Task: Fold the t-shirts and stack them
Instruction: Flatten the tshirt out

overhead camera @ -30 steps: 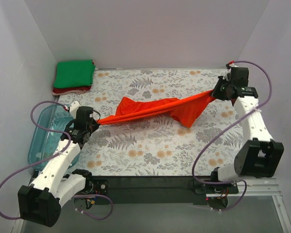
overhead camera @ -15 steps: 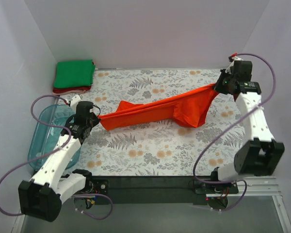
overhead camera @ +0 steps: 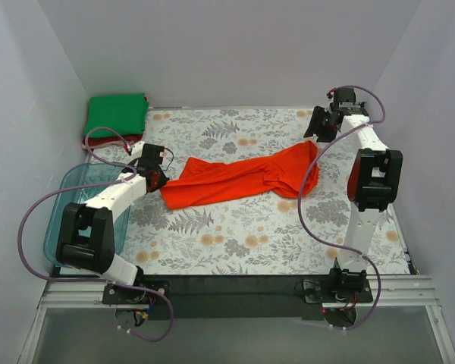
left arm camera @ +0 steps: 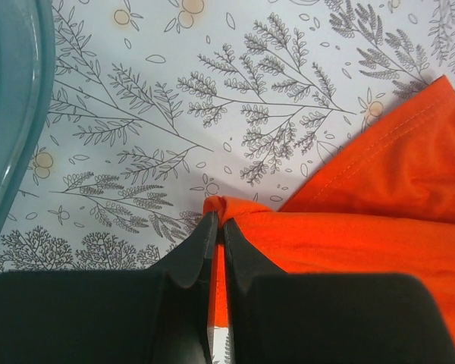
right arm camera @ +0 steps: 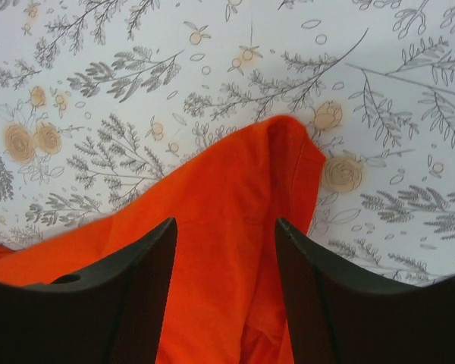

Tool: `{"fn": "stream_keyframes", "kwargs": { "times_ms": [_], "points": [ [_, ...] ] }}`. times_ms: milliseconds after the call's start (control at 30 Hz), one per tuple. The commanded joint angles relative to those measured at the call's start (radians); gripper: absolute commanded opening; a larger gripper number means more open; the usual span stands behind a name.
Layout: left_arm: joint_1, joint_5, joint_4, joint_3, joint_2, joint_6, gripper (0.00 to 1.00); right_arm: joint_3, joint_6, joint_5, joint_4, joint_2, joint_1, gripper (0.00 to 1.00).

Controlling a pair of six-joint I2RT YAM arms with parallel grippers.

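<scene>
Tub (overhead camera: 61,220) of clear blue plastic is seen at the left edge of the floral table (overhead camera: 235,235), and the green t-shirt (overhead camera: 116,114) is stacked, folded, on the dark red t-shirt (overhead camera: 95,142) in the far left corner. Next, the left gripper (left arm camera: 218,227) is clamped tight on a pinch of cloth at the left tip of the orange-red t-shirt (overhead camera: 239,178), which is laid rumpled across mid-table. At right, the right gripper (right arm camera: 226,227) is held spread wide above the shirt's right end, nothing grasped.
</scene>
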Motion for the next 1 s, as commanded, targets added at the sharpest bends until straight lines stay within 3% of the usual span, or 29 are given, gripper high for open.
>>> {"fn": "stream_keyframes", "kwargs": {
  "times_ms": [0, 167, 333, 667, 967],
  "points": [
    [0.008, -0.026, 0.024, 0.013, -0.008, 0.013, 0.00, -0.139, 0.018, 0.007, 0.045, -0.192, 0.017, 0.61],
    [0.008, -0.030, 0.034, -0.005, -0.037, 0.022, 0.00, -0.539, 0.091, -0.065, 0.262, -0.475, 0.017, 0.59],
    [0.008, -0.013, 0.033, -0.010, -0.058, 0.022, 0.00, -0.798, 0.182, -0.173, 0.377, -0.571, 0.017, 0.57],
    [0.008, -0.026, 0.034, -0.021, -0.087, 0.022, 0.00, -1.025, 0.271, -0.208, 0.600, -0.536, -0.001, 0.52],
    [0.008, -0.021, 0.034, -0.018, -0.081, 0.022, 0.00, -1.114, 0.286, -0.251, 0.704, -0.535, -0.023, 0.48]
  ]
}}
